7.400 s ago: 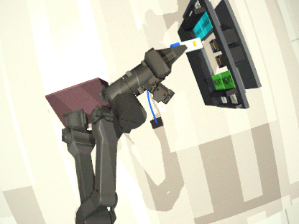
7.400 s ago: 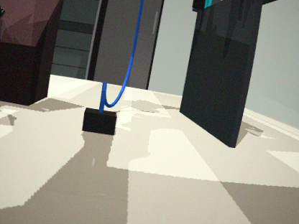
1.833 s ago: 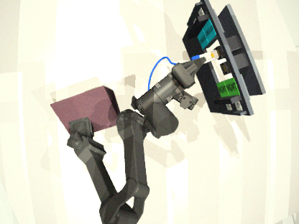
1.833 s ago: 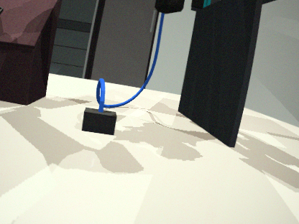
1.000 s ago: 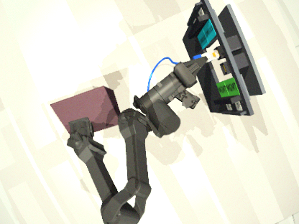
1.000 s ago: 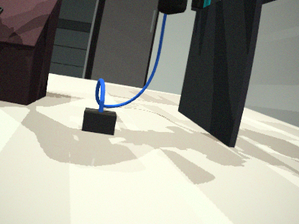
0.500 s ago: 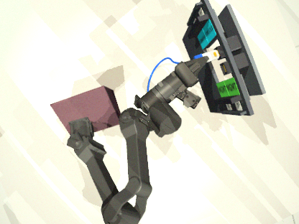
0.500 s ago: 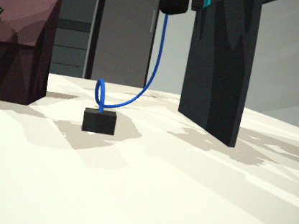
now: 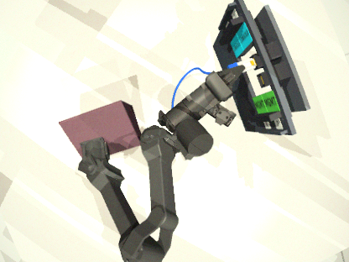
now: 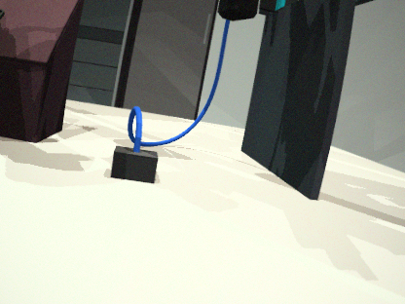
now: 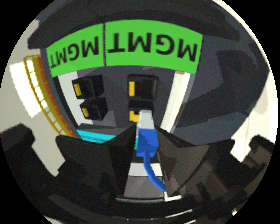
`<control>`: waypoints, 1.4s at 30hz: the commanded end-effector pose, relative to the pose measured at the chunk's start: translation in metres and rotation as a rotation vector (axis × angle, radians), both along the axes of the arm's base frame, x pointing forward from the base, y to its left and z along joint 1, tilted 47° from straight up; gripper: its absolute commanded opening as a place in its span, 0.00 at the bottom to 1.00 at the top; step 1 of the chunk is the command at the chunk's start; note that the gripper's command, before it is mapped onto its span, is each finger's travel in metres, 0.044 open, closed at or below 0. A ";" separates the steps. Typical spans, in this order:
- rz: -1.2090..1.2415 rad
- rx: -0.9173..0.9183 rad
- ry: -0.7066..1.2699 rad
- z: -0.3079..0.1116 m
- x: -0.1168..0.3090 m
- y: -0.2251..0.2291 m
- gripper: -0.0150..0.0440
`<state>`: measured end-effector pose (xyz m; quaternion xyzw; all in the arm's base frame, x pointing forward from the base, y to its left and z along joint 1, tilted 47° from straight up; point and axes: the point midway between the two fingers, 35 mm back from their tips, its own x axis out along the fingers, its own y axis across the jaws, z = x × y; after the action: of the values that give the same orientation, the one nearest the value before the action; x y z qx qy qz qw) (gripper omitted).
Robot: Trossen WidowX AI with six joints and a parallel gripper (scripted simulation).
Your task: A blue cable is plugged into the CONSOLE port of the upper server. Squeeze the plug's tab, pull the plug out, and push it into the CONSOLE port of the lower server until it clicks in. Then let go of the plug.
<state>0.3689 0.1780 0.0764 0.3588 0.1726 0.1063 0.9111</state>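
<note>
1. We pinch the plug (image 9: pixel 233 65) (image 11: pixel 147 141) in our gripper (image 9: pixel 240 70) (image 11: pixel 144 127), its tip at a port (image 11: pixel 134 116).
2. We cannot tell whether it's seated or free.
3. Lower-server insertion and release seem left.

Rack crowds the right, open room at left

Left of the dark rack (image 9: pixel 286 112) (image 10: pixel 302 100) in the top view, a gap separates it from the maroon block (image 9: pixel 98 124) (image 10: pixel 36 22). A blue cable (image 9: pixel 184 79) (image 10: pixel 214 88) (image 11: pixel 153 175) arcs through that gap. In the exterior view, a black box (image 10: pixel 134 165) stands on the floor left of the rack.
</note>
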 end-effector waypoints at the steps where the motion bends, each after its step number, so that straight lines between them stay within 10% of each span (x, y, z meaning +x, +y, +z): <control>1: 0.008 -0.001 -0.005 0.001 0.002 0.002 0.25; 42: 0.010 -0.001 -0.007 0.001 0.010 0.003 0.25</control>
<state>0.3775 0.1788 0.0764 0.3587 0.1721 0.1073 0.9112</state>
